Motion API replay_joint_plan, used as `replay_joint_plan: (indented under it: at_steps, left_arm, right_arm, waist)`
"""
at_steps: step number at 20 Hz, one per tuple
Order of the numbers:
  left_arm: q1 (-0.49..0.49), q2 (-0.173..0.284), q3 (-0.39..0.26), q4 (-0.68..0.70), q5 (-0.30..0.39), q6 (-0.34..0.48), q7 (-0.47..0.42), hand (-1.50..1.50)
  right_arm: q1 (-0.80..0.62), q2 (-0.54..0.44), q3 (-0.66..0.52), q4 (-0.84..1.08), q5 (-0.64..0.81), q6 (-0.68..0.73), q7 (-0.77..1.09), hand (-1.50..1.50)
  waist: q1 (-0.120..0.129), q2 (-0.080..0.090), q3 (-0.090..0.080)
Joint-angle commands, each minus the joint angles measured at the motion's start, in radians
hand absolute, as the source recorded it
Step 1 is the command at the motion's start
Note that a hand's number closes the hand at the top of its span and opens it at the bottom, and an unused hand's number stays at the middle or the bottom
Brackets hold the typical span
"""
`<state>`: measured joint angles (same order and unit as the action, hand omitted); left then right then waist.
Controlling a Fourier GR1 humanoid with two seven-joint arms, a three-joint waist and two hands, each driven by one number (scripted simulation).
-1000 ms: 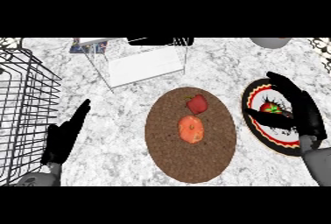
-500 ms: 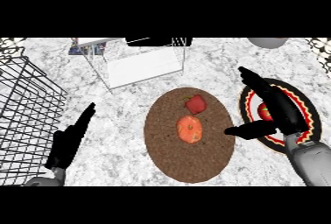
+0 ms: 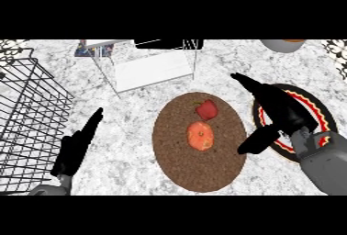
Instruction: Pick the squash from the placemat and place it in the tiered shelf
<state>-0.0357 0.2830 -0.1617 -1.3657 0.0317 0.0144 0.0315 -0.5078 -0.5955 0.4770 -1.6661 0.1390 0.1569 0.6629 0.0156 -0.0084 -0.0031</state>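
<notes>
The surface (image 3: 136, 110) is white marble with grey veining. On it lies an oval brown placemat (image 3: 196, 160) with a speckled, cork-like grain, and on the mat rest two things: the squash (image 3: 200, 136), a rounded orange lump with a pale patch, and just beyond it, nearly touching, a glossy red bell pepper (image 3: 207, 109). The right robot hand (image 3: 281, 110) hangs just to the right of the squash, released, its fingers straight and pointing away from the robot, its thumb (image 3: 256, 141) spread down over the mat's right edge, apart from the squash. Beneath that hand sits a round plate (image 3: 324, 119) with a black rim and a red and yellow zigzag band; whatever it holds is hidden. The left robot hand (image 3: 76, 147) is flat and straight-fingered, well to the left of the mat. Just left of it stands a black wire basket (image 3: 30, 114) with an open square mesh. Beyond both hands, a thin metal-framed tiered shelf (image 3: 146, 69) with a flat white shelf board stands on the marble.
</notes>
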Motion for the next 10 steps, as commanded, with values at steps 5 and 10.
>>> replay_joint_plan:
  at_steps: [5, 10]
  left_arm:
    - [0.011, -0.005, 0.002, -0.013, 0.007, -0.016, 0.024, 0.0]
    - [-0.011, -0.018, 0.01, 0.012, 0.002, -0.027, 0.05, 0.0]
  right_arm:
    - [-0.249, 0.183, 0.214, 0.06, 0.239, 0.112, 0.428, -1.5]
    - [-0.233, 0.384, 0.255, 0.18, 0.28, 0.103, 0.477, -1.5]
  waist:
    - [0.011, 0.007, 0.001]
    - [-0.004, 0.009, 0.002]
